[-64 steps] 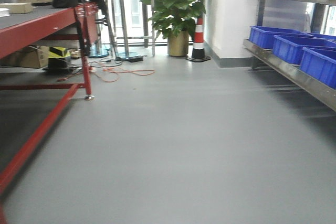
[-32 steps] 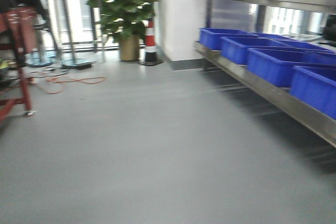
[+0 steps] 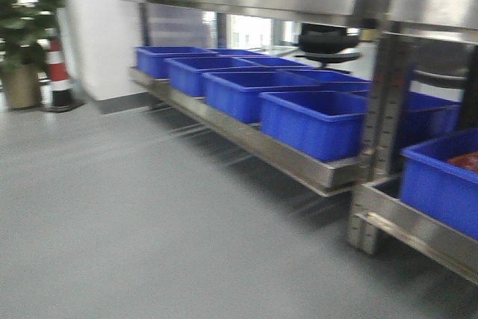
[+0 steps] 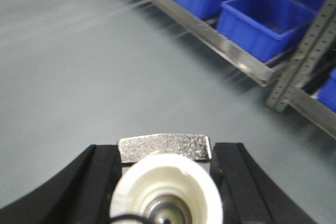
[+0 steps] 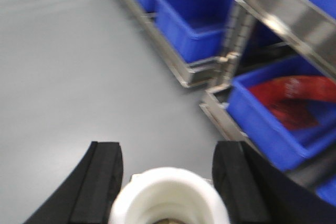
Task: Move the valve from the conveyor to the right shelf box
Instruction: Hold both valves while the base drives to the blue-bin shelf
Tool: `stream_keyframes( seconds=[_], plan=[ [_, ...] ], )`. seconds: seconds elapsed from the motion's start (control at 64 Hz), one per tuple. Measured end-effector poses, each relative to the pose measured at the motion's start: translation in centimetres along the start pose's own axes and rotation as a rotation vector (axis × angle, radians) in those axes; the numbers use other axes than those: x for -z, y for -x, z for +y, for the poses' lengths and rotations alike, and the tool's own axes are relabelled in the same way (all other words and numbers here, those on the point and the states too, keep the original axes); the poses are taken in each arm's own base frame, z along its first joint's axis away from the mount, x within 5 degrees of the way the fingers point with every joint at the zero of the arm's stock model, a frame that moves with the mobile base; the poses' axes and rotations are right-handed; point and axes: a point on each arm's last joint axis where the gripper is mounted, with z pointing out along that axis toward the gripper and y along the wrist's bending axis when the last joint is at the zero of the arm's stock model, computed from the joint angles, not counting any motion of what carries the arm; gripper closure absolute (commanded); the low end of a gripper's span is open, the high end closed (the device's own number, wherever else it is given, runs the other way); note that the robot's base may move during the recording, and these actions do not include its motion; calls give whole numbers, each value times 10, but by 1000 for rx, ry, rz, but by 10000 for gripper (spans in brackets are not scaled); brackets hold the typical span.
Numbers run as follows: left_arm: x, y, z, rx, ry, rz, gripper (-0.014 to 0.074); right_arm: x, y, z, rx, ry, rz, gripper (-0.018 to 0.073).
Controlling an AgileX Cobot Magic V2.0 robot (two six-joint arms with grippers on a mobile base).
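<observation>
My left gripper (image 4: 165, 148) is shut on a valve (image 4: 164, 146): its silvery body sits between the black fingers and its white cap (image 4: 167, 192) faces the camera. My right gripper (image 5: 168, 148) holds a second valve, of which only the white cap (image 5: 169, 195) shows, filling the gap between the fingers. The right shelf (image 3: 276, 147), a stainless-steel rack, runs along the right with a row of blue boxes (image 3: 314, 121). It also shows in both wrist views, shelf (image 4: 220, 43) and shelf (image 5: 173, 61), ahead and to the right of each gripper. The conveyor is out of view.
One blue box (image 5: 273, 124) on the nearer rack section holds something red (image 5: 294, 98). A perforated steel upright (image 3: 385, 132) joins the two sections. A potted plant (image 3: 22, 28) and a striped cone (image 3: 56, 72) stand far left by a white wall (image 3: 97, 28). Grey floor lies below.
The front view has swung right: the red table has gone out of frame, the plant and cone have slid to the left edge, and the steel shelf with blue boxes now fills the right.
</observation>
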Motion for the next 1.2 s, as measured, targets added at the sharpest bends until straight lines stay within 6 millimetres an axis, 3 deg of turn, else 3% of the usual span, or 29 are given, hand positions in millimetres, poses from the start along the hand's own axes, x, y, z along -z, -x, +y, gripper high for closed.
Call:
stream_keyframes(
  seconds=[1.203],
  plan=[
    [0,0,0,0,0,0,708,0,0,0,0,0,0,713]
  ],
)
